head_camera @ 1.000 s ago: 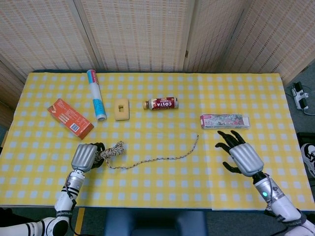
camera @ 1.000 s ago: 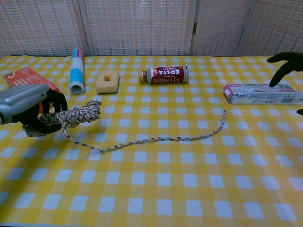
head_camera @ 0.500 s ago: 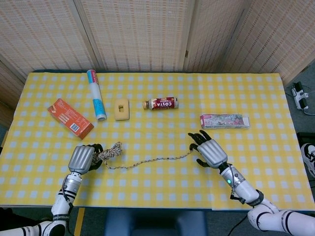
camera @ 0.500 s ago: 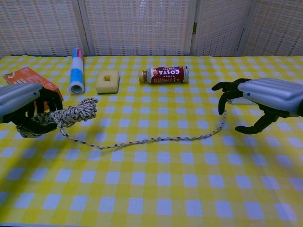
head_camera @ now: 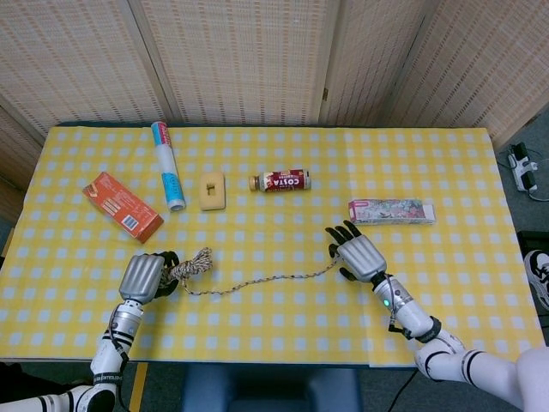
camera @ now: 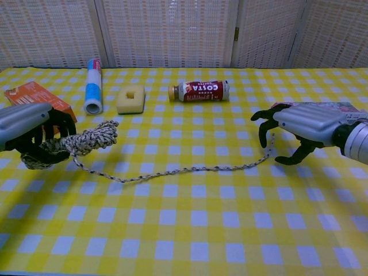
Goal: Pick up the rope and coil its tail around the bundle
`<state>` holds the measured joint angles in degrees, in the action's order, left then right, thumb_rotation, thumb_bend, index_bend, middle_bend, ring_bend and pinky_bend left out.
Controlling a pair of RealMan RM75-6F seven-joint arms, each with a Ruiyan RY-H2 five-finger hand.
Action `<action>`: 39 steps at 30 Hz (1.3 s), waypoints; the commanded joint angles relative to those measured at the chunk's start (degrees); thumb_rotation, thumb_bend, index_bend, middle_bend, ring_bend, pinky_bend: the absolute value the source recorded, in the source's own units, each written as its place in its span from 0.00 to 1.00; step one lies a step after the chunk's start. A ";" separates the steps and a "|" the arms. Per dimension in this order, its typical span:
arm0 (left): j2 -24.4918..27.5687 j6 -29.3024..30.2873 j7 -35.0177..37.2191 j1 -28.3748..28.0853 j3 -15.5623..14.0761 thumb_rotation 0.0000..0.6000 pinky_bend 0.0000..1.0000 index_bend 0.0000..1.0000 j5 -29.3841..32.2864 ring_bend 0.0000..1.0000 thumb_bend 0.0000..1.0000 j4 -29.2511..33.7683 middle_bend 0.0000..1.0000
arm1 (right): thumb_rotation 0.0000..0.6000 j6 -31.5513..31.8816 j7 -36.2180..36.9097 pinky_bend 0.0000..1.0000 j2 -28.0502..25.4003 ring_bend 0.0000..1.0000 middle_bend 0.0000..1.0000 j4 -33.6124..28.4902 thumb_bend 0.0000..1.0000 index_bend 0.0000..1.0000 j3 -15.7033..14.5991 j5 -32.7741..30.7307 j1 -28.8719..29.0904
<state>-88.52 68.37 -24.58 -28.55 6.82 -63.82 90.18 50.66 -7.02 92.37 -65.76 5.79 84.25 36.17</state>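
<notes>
Only chest view: bundle (camera: 86,140) airborne

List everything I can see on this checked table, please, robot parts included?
rope: one, speckled beige; bundle at front left, tail lying across toward the right
box: one, orange, left
tube: one, white and blue, back left
sponge: one, yellow, back middle
bottle: one, red label, lying at back middle
carton: one, patterned, right
table: one, yellow-white checked cloth
left hand: grips the rope bundle
right hand: fingers spread over the tail's end

Head overhead, chest low frontal
</notes>
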 commanded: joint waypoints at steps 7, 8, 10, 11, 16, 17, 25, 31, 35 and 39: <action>-0.09 -0.42 0.00 -0.06 0.34 1.00 0.55 0.58 0.33 0.59 0.59 -0.37 0.59 | 1.00 0.02 1.29 0.00 2.30 0.10 0.13 3.04 0.35 0.46 -1.21 0.58 1.31; -0.12 -0.48 0.01 -0.07 0.37 1.00 0.55 0.58 0.38 0.59 0.59 -0.45 0.59 | 1.00 -0.16 1.27 0.00 2.44 0.10 0.13 3.22 0.35 0.46 -1.29 0.50 1.43; -0.19 -0.58 0.08 -0.08 0.41 1.00 0.54 0.58 0.39 0.59 0.59 -0.58 0.59 | 1.00 -0.56 1.29 0.00 2.73 0.10 0.13 3.49 0.35 0.46 -1.36 0.22 1.71; -0.23 -0.60 0.13 -0.08 0.43 1.00 0.54 0.58 0.39 0.59 0.59 -0.63 0.59 | 1.00 -0.67 1.25 0.00 2.84 0.10 0.13 3.61 0.35 0.46 -1.37 0.11 1.83; -0.41 -0.62 0.30 -0.03 0.54 1.00 0.54 0.58 0.39 0.58 0.59 -0.96 0.59 | 1.00 -1.72 1.21 0.00 3.13 0.10 0.13 3.74 0.35 0.47 -1.25 -0.88 2.46; -0.43 -0.64 0.35 -0.02 0.56 1.00 0.54 0.58 0.40 0.58 0.59 -1.03 0.59 | 1.00 -1.84 1.14 0.00 3.13 0.10 0.13 3.74 0.35 0.47 -1.23 -1.04 2.56; -0.77 -0.78 0.85 0.03 0.78 1.00 0.53 0.58 0.44 0.57 0.59 -1.73 0.59 | 1.00 -2.84 0.66 0.00 3.14 0.10 0.13 3.56 0.36 0.48 -1.44 -2.12 3.12; -0.99 -1.15 1.36 0.07 0.80 1.00 0.53 0.58 0.51 0.57 0.59 -2.22 0.59 | 1.00 -2.44 0.74 0.00 3.15 0.11 0.15 3.71 0.37 0.52 -1.71 -2.25 3.15; -1.09 -1.31 1.71 0.14 0.81 1.00 0.52 0.58 0.51 0.57 0.59 -2.51 0.59 | 1.00 -2.07 0.87 0.00 3.19 0.11 0.15 3.79 0.37 0.52 -1.84 -2.37 3.07; -1.11 -1.56 2.08 0.15 0.85 1.00 0.52 0.58 0.53 0.57 0.59 -2.64 0.59 | 1.00 -1.92 0.82 0.00 3.31 0.11 0.16 3.86 0.37 0.54 -1.91 -2.44 3.15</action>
<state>-89.63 66.82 -22.51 -28.40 7.67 -63.29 87.54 48.73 -6.20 95.67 -61.91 3.88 81.81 39.30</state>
